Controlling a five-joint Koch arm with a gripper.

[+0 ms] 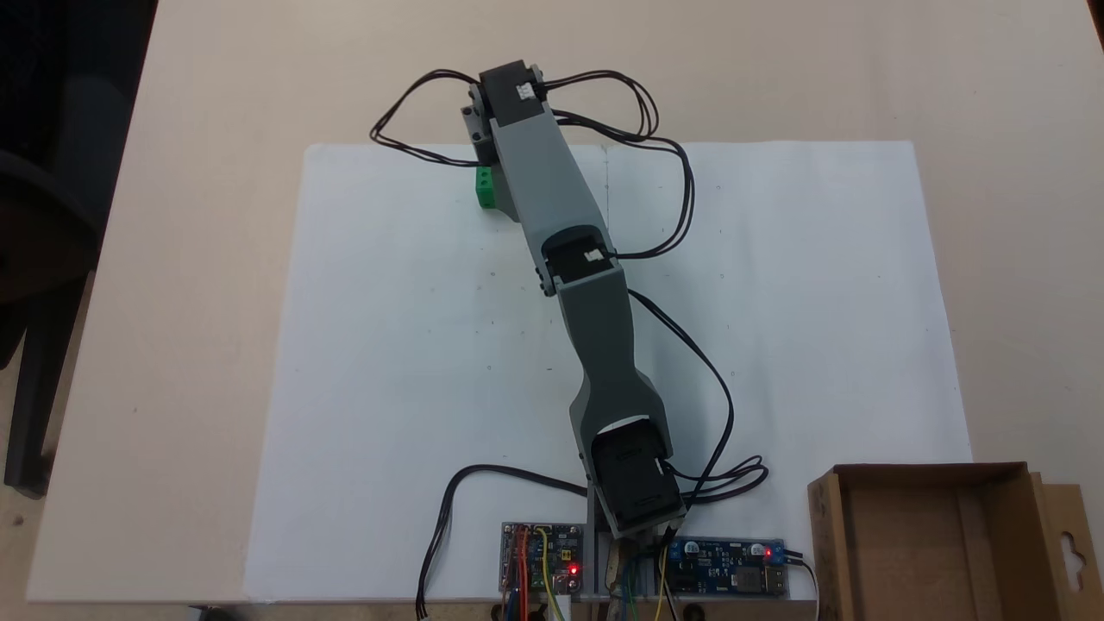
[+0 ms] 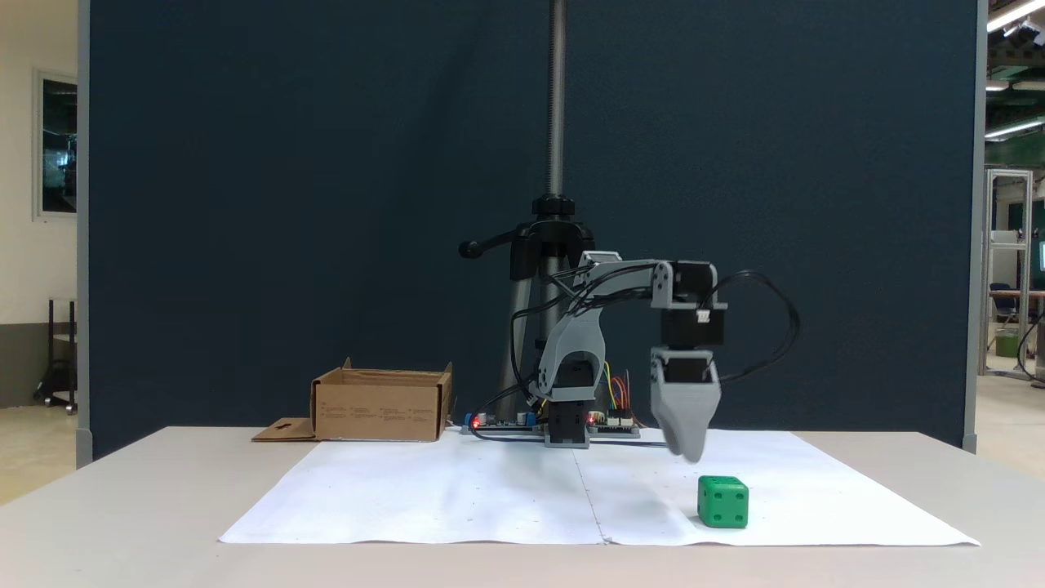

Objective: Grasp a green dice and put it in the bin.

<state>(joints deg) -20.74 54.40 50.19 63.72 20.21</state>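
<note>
The green dice [image 1: 488, 187] lies on the white paper at the far end of the arm's reach, half hidden beside the wrist in a fixed view. In another fixed view the green dice [image 2: 723, 501] sits near the paper's front right. My gripper [image 2: 691, 454] points straight down, hanging just above the paper, slightly left of and behind the dice, not touching it. Its jaws line up one behind the other, so their state is unclear. The bin [image 1: 826, 535], a brown cardboard box, stands beside the arm's base; the bin [image 2: 380, 412] is at the back left in that view.
A white paper sheet [image 1: 388, 388] covers the middle of the table. Circuit boards [image 1: 729, 565] and black cables [image 1: 690, 198] sit at the arm's base and loop around the arm. A tripod pole [image 2: 557, 122] rises behind the base.
</note>
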